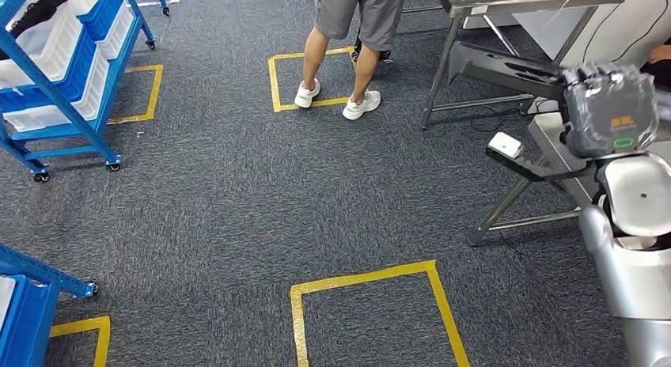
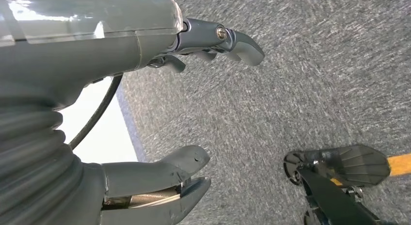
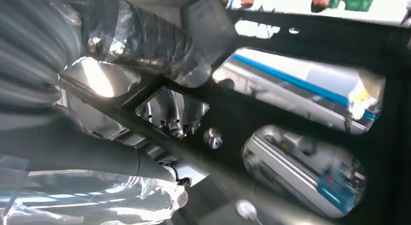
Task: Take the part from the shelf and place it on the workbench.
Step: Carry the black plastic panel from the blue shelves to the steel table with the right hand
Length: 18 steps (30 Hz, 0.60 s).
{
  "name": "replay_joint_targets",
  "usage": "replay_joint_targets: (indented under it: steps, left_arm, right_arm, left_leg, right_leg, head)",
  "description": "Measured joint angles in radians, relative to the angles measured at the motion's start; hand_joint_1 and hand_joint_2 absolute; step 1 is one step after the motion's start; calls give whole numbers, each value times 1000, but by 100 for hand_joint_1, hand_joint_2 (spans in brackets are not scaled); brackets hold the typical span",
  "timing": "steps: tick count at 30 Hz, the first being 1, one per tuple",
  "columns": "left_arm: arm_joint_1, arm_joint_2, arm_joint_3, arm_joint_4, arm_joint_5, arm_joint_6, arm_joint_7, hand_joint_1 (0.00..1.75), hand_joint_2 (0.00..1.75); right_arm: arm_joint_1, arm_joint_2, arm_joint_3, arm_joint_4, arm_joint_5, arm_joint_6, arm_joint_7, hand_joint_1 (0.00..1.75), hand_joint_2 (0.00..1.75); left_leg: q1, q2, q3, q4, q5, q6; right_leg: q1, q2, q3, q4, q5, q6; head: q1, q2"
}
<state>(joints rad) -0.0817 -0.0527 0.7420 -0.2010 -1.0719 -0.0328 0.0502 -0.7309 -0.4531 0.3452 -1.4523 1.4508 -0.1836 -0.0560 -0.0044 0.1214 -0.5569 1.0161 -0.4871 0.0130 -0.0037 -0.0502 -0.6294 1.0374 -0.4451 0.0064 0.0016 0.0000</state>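
A dark metal part (image 1: 506, 69) with large cutouts juts out leftward from my right hand (image 1: 609, 106), which is wrapped in a grey cover at the right edge of the head view. In the right wrist view my right hand (image 3: 131, 38) has its fingers curled around the bars of the black part (image 3: 223, 113). A steel workbench (image 1: 475, 7) stands at the far right, just beyond the part. My left hand (image 2: 145, 50) hangs over the grey carpet with thumb and fingers apart and nothing in it.
A person in grey shorts and white shoes (image 1: 352, 43) stands ahead by a yellow floor square. Blue shelf carts with white bins (image 1: 63, 66) stand at the far left, another blue frame (image 1: 32, 288) at the near left. A second steel table leg (image 1: 502, 213) is close on the right.
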Motion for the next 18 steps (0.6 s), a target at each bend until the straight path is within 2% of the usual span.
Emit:
replay_joint_targets:
  steps: [1, 3, 4, 5, 6, 7, 8, 9, 10, 11, 12, 13, 14, 16, 17, 18]
  left_arm:
    - [0, 1, 0, 0, -2, 0, 0, 0, 175]
    - [4, 1, 1, 0, -7, -1, 1, 0, 175]
    - [8, 1, 1, 0, -8, -1, 2, 0, 175]
    - [13, 2, 2, 0, -8, -2, 3, 0, 175]
    - [17, 2, 4, 0, -9, -2, 4, 0, 175]
    - [20, 3, 5, 0, -9, -2, 4, 0, 175]
    - [22, 4, 7, 0, -9, -2, 4, 0, 175]
    - [23, 4, 8, 0, -9, -2, 4, 0, 175]
    - [23, 5, 9, 0, -10, -2, 4, 0, 175]
    - [23, 5, 10, 0, -10, -2, 4, 0, 175]
    - [24, 6, 12, 0, -11, -2, 4, 0, 175]
    - [24, 6, 13, 0, -12, -2, 4, 0, 175]
    - [23, 7, 15, 0, -13, -1, 4, 0, 175]
    - [21, 7, 16, 0, -14, -1, 4, 0, 175]
    - [20, 8, 16, 0, -14, -1, 4, 0, 175]
    - [19, 8, 16, 0, -15, -1, 4, 0, 175]
  right_arm:
    - [-23, -12, 13, 4, -7, -2, 5, 171, 175]
    - [-55, -29, 32, 6, -22, -5, 18, 171, 175]
    - [-68, -32, 39, 5, -29, -6, 24, 171, 175]
    - [-78, -35, 45, 5, -34, -5, 29, 171, 175]
    - [-84, -36, 52, 5, -38, -3, 31, 171, 175]
    - [-87, -38, 59, 5, -42, -1, 32, 171, 175]
    - [-87, -39, 65, 5, -44, 0, 32, 171, 175]
    - [-88, -41, 71, 5, -45, 1, 32, 171, 175]
    - [-90, -43, 75, 5, -45, 2, 33, 171, 175]
    - [-92, -44, 78, 5, -45, 2, 33, 171, 175]
    - [-94, -46, 82, 5, -46, 2, 34, 171, 175]
    - [-97, -48, 84, 5, -47, 3, 35, 171, 175]
    - [-97, -51, 87, 6, -48, 4, 35, 171, 175]
    - [-96, -60, 91, 6, -51, 4, 36, 171, 175]
    - [-96, -66, 92, 6, -53, 5, 37, 171, 175]
    - [-98, -71, 93, 6, -55, 5, 37, 171, 175]
  left_leg:
    - [3, -9, 1, 4, -5, -6]
    - [10, -56, -17, 49, -37, -15]
    - [13, -86, -42, 102, -67, -18]
    - [15, -104, -75, 170, -99, -20]
    - [15, -112, -109, 237, -124, -22]
    - [15, -115, -135, 283, -133, -22]
    - [15, -116, -145, 292, -120, -22]
    - [15, -120, -136, 260, -89, -20]
    - [16, -130, -112, 197, -45, -17]
    - [17, -155, -85, 130, -11, -14]
    - [20, -179, -62, 72, 12, -12]
    - [21, -198, -48, 38, 21, -9]
    - [21, -207, -43, 26, 19, -6]
    - [19, -187, -39, 15, 22, 5]
    - [19, -174, -35, 7, 26, 13]
    - [20, -161, -32, -1, 30, 20]
  right_leg:
    - [-1, 7, 3, -4, 1, -5]
    - [-6, 21, 9, -11, 5, -18]
    - [-8, 29, 10, -14, 5, -23]
    - [-7, 40, 10, -14, 5, -26]
    - [-6, 52, 10, -13, 5, -28]
    - [-5, 65, 11, -12, 4, -28]
    - [-4, 79, 11, -11, 4, -29]
    - [-4, 94, 11, -9, 3, -28]
    - [-5, 108, 11, -7, 2, -26]
    - [-6, 121, 10, -3, 0, -23]
    - [-7, 134, 6, 1, -1, -20]
    - [-8, 146, 1, 3, 0, -14]
    - [-10, 158, -5, 3, 2, -7]
    - [-16, 174, -11, 0, 6, 7]
    - [-16, 160, -16, 7, 0, 12]
    - [-15, 134, -27, 30, -15, 17]
  head:
    - [0, 0]
    - [0, 0]
    - [-1, 0]
    - [-1, 0]
    - [-1, 0]
    - [-1, 0]
    - [-1, 0]
    - [-1, 0]
    - [-1, 0]
    - [-1, 0]
    - [-1, 0]
    - [0, 0]
    - [0, 0]
    - [-1, 0]
    - [0, 0]
    - [0, 0]
